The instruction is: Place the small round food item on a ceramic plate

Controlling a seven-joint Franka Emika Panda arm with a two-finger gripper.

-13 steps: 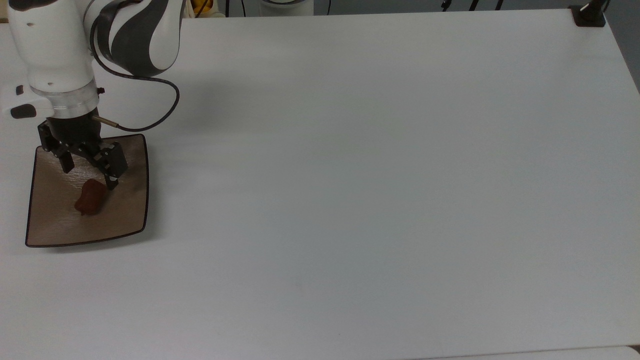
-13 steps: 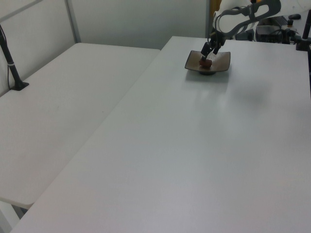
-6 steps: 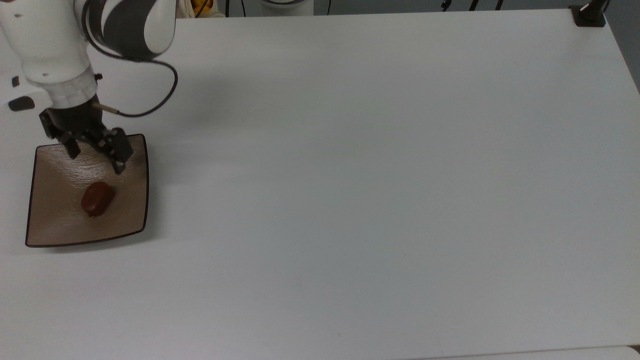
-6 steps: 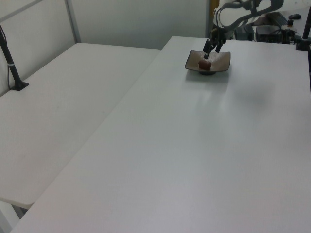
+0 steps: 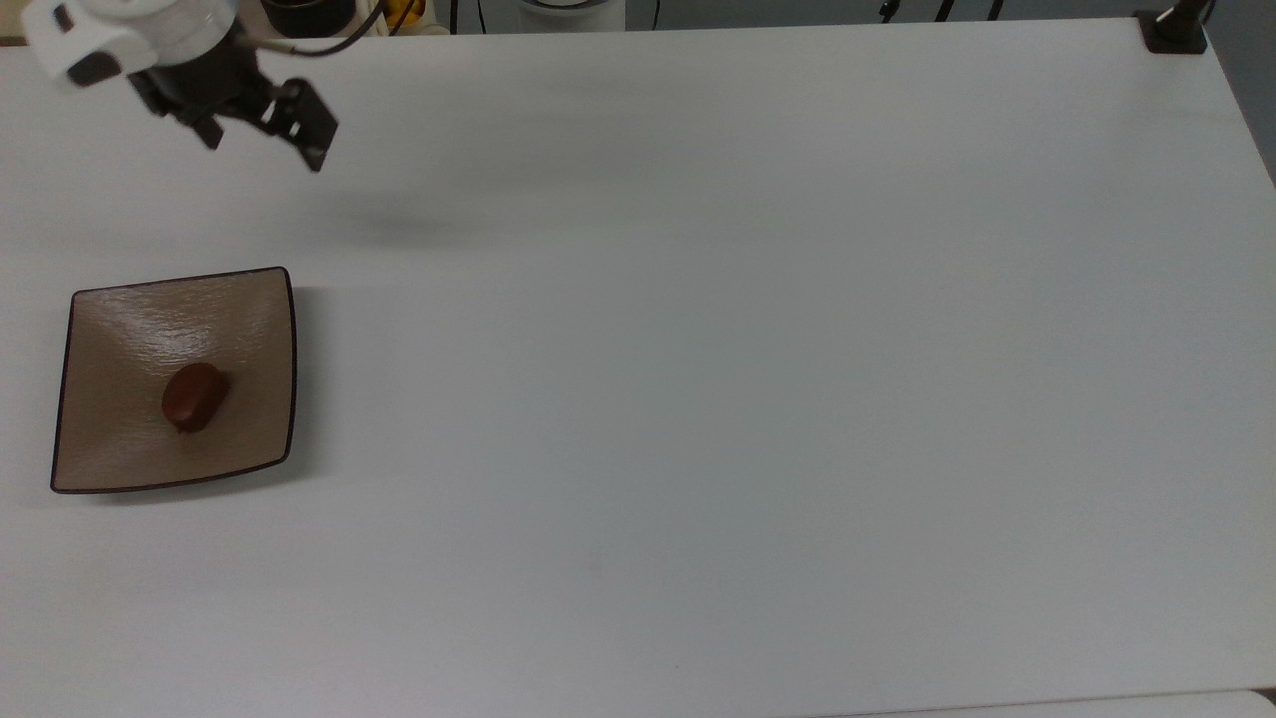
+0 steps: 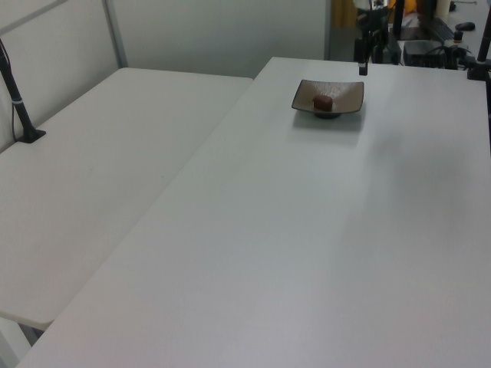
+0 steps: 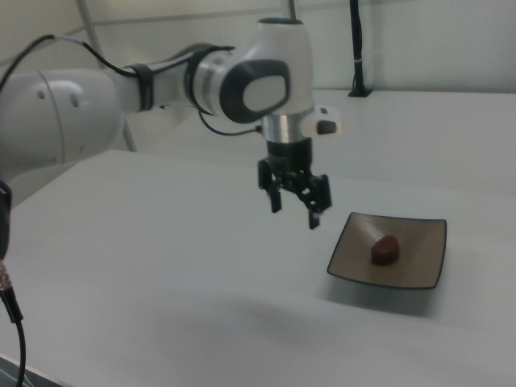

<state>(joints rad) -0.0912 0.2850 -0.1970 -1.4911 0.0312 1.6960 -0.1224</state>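
The small round food item (image 5: 193, 396), a glossy reddish-brown oval lump, lies near the middle of the ceramic plate (image 5: 130, 329). The plate is square, tan-brown with a dark rim, and sits on the white table at the top view's left. My gripper (image 5: 264, 150) hangs open and empty in the air, well clear of the plate toward the top view's upper edge. In the right view the gripper (image 7: 294, 216) hovers to the left of the plate (image 7: 411, 234), with the food item (image 7: 384, 249) resting on it. The left view has the plate (image 6: 345, 93) and food item (image 6: 323, 101) at the table's far end.
A black clamp mount (image 5: 1174, 30) sits at the table's corner in the top view's upper right. A second white table (image 6: 84, 176) adjoins on the left view's left, with a black post (image 6: 19, 107). The white arm (image 7: 97, 101) spans the right view's left.
My gripper has risen off the plate and pulled away toward the top view's upper edge, still open. The food item stays on the plate where it was released.
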